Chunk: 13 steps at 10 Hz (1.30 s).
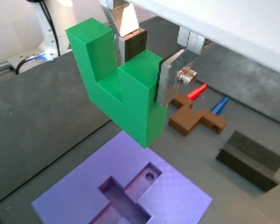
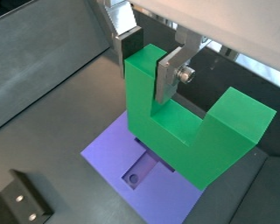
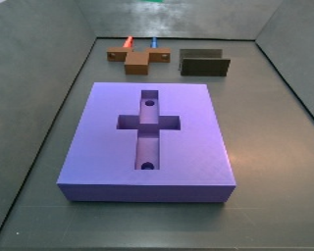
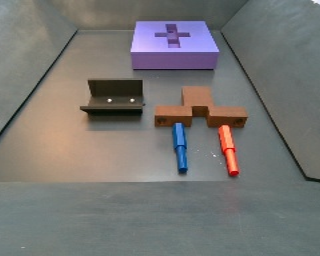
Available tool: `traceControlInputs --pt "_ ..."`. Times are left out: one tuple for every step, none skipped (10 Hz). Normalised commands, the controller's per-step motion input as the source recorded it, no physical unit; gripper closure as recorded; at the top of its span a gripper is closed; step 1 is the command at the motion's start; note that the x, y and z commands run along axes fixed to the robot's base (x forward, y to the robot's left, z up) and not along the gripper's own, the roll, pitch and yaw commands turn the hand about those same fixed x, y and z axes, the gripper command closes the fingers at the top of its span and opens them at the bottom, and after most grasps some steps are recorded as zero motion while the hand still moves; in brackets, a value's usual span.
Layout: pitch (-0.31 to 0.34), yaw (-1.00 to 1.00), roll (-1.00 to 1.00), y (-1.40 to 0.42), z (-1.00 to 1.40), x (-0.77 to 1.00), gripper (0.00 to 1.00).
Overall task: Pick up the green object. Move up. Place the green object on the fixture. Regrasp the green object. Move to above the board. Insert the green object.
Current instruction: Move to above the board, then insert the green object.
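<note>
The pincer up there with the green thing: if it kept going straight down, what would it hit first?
Probably the board: the green object held in the pincer hangs over its cross-shaped recess, though how far above is unclear.

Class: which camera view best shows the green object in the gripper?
A wrist view shows it best: the green object fills the frame as a full U, one prong clamped in the gripper, above the board. The other wrist view also shows it clamped, at a steeper angle. One side view shows only a sliver of it.
</note>
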Motion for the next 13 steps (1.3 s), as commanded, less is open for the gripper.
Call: traceControlInputs --pt "-0.026 0.0 -0.23 0.01 0.0 -0.04 1.0" --pt "-0.139 -0.18 -0.27 -0.32 -0.53 0.08 1.0" --pt "-0.15 -0.1 -0.24 -0.34 -0.57 0.17 1.0" --pt "-0.14 -0.02 -0.19 -0.33 -0.68 0.19 1.0" --pt "-0.131 0.0 -0.02 -0.41 -0.96 0.23 1.0" --pt "-0.091 0.0 0.14 -0.43 -0.87 0.38 1.0" --pt "-0.194 0.36 0.09 -0.35 -0.7 0.29 1.0" --pt "-0.264 0.47 0.04 -0.23 -0.57 0.19 1.0" --pt "-0.141 0.31 -0.02 0.0 -0.69 0.3 1.0" --pt "-0.059 0.05 -0.22 0.21 -0.64 0.13 1.0" --pt "-0.076 0.0 -0.14 0.18 -0.47 0.0 1.0" --pt "-0.033 -0.09 -0.07 0.11 -0.36 0.0 1.0" --pt "-0.053 -0.02 -0.1 0.1 -0.41 0.0 1.0"
